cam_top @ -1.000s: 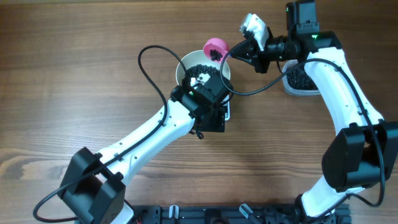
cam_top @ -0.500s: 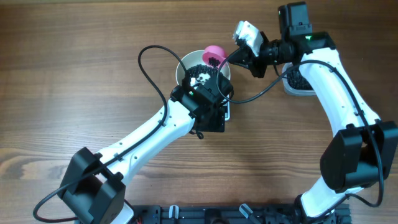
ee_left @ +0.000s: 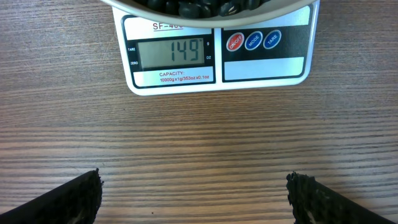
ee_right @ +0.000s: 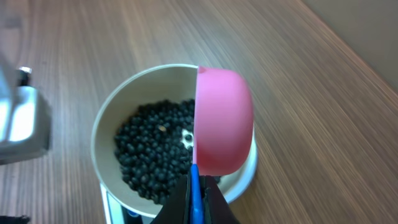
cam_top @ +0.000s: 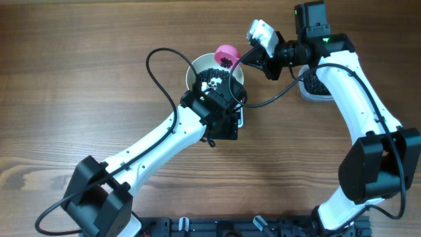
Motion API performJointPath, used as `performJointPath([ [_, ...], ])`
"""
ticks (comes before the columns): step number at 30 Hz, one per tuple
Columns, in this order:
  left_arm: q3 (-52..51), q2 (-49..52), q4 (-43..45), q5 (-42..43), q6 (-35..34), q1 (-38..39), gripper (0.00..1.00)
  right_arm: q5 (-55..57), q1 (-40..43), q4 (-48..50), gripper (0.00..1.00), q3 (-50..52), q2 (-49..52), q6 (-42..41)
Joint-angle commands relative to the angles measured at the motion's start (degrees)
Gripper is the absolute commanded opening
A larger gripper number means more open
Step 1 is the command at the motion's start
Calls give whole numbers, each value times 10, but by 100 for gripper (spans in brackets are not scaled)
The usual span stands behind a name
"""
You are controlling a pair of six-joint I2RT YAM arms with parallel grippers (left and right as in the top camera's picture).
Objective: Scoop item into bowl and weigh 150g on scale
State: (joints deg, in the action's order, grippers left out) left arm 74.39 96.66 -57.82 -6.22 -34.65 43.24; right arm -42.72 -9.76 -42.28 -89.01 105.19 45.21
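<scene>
Left gripper [ee_left: 196,190] spread wide over bare table [ee_left: 199,137], open room up to the scale [ee_left: 261,67] front edge. Display [ee_left: 171,53] reads 149; label: "CAPACITY 10000g x 1g". Black beans [ee_right: 152,149] fill the bowl [ee_right: 106,121] on top. Right gripper [ee_right: 194,200] pinches the pink scoop [ee_right: 221,121] by its handle, over the rim.

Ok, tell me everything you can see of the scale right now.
The scale is a flat white plastic-looking rectangle lying level on the wooden table. Its front strip carries a grey display reading 149 and three round buttons, one red and two blue. The white bowl of black beans sits on top, hiding the platform. Nothing else touches it; the open left gripper hovers clear in front.
</scene>
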Motion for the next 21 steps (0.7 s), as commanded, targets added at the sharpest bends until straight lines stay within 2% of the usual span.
performJointPath([
  [1,-3,4,0,-12,-5,4,100,-23,-7,7,4,-3,-6,21],
  [3,-3,4,0,-12,-5,4,100,-3,-4,21,4,-3,-6,-13],
  [8,-3,4,0,-12,-5,4,100,-24,-3,26,4,-3,-6,-37],
  [13,-3,4,0,-12,-5,4,100,-103,0,23,4,-3,-6,-70],
  [21,-3,4,0,-12,-5,4,100,-230,54,26,4,-3,-6,-179],
])
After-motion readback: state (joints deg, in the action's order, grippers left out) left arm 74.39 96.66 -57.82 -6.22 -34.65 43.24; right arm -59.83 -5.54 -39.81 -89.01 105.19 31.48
